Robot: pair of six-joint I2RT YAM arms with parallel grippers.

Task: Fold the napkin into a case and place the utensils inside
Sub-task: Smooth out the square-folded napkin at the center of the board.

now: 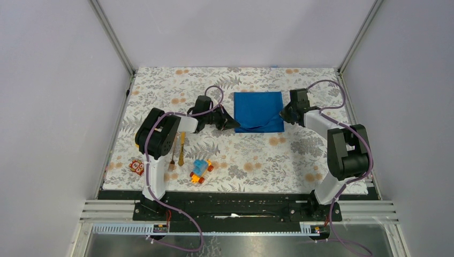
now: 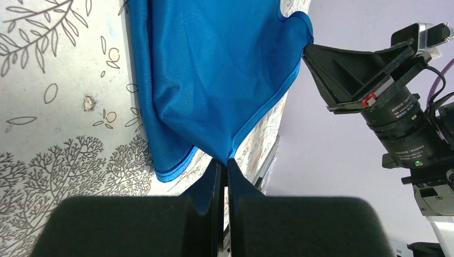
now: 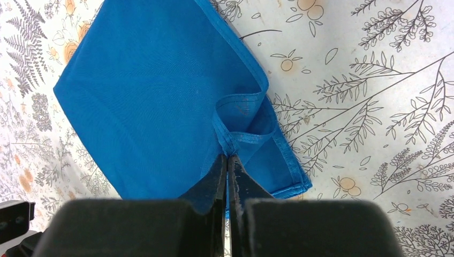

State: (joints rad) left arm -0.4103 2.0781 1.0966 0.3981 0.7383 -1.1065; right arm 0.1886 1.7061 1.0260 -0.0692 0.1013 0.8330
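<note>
The blue napkin (image 1: 259, 110) lies on the floral table cover at the back centre, folded to a rectangle. My left gripper (image 1: 235, 125) is shut on its near left corner, with the cloth pinched and lifted in the left wrist view (image 2: 214, 96). My right gripper (image 1: 282, 114) is shut on the napkin's right edge, where the hem bunches in the right wrist view (image 3: 235, 134). The two utensils lie side by side at the near left, beside my left arm.
A blue-and-orange toy car (image 1: 201, 171) sits near the front, right of the utensils. A red patterned block (image 1: 136, 167) lies at the near left edge of the cover. Metal frame posts rise at the back corners.
</note>
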